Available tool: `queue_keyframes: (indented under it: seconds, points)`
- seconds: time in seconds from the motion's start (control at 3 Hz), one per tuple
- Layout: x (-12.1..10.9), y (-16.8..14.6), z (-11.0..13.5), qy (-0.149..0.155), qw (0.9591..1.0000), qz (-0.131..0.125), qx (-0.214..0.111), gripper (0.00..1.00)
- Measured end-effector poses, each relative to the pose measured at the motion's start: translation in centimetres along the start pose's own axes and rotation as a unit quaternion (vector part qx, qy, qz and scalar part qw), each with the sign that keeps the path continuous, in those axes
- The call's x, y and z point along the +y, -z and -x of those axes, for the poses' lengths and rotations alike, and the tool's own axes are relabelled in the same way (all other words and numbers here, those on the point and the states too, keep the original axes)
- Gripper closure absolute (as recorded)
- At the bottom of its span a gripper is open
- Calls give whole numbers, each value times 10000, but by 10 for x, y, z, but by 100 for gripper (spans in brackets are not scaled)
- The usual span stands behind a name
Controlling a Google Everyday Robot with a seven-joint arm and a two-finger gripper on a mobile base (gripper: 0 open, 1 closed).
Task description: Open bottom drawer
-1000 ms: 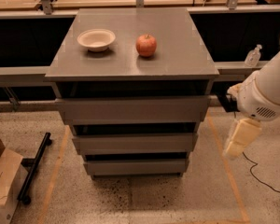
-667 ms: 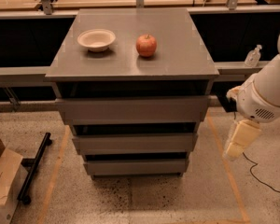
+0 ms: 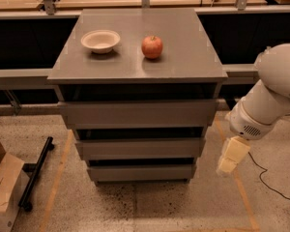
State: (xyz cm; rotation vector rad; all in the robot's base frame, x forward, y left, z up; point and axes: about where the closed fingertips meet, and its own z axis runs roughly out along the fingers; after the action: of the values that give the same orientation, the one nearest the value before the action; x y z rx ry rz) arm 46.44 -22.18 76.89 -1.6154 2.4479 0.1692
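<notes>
A grey cabinet stands in the middle with three handleless drawers stacked under its top. The bottom drawer (image 3: 141, 172) is the narrowest flat grey front, lowest down, and it sits closed. My gripper (image 3: 230, 158) is cream-coloured and hangs from the white arm (image 3: 270, 100) to the right of the cabinet, about level with the middle drawer and a little apart from its right end.
A white bowl (image 3: 100, 40) and a red apple (image 3: 152, 47) rest on the cabinet top (image 3: 183, 57). A cardboard box (image 3: 2, 187) and a black bar (image 3: 36, 173) lie on the floor at the left. A cable (image 3: 266, 178) runs on the floor at the right.
</notes>
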Motion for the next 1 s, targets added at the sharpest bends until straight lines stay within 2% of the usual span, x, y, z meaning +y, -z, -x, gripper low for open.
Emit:
queue_keyframes:
  seconds: [0.33, 0.67, 1.0]
  points:
    - [-8, -55, -11, -322, 9990, 310, -57, 0]
    - [-15, -124, -20, -841, 9947, 480, -351, 0]
    - [-15, -121, -19, -803, 9951, 461, -340, 0]
